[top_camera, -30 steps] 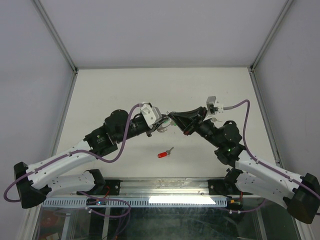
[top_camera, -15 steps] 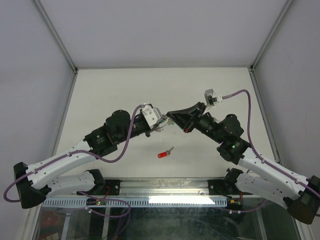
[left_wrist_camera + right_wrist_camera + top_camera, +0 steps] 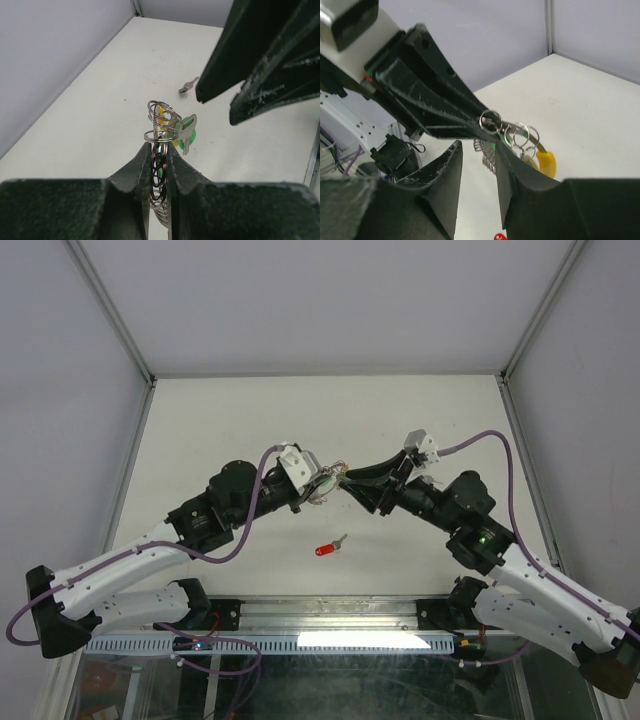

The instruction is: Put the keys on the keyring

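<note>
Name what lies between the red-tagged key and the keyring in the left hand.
Nothing: the top view shows only bare table between the red-tagged key and the keyring.

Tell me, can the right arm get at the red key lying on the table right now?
Probably yes. The red key lies alone on the bare table with nothing over it. The right claw stands open and looks empty, beside the left claw that pinches the keyring.
</note>
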`<state>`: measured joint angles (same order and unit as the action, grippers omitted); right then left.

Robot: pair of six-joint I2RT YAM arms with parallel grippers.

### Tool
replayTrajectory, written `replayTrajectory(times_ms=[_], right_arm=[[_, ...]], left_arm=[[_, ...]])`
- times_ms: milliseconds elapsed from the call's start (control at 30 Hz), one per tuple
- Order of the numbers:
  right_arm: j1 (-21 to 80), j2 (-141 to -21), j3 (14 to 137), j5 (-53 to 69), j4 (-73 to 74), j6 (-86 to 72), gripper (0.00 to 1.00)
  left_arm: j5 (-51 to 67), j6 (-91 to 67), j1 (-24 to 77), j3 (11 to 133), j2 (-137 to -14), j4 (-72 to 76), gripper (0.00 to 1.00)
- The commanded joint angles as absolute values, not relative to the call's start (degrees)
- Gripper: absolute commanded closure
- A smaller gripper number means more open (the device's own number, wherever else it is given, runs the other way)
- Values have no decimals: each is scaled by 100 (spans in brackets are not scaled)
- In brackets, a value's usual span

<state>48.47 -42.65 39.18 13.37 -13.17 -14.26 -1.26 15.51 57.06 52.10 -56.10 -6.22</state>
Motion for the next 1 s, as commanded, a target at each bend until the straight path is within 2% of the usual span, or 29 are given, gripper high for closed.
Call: replayTrajectory(times_ms=[0, 367, 667, 967], right_arm=[[4825, -4177, 4029, 1743, -1033, -1002, 63], [4825, -4460, 2957, 2068, -3311, -1977, 53], [4825, -5072, 2485, 1301, -4931, -2531, 50], [4831, -5332, 2433, 870, -5559, -2843, 49]], left_arm=[[-606, 867, 5766, 5171, -5336, 144, 100], [-656, 5, 5766, 5172, -5285, 569, 100], [-451, -35, 5766, 5163, -5247, 655, 100], [-413, -87, 5766, 5106, -5260, 720, 100]])
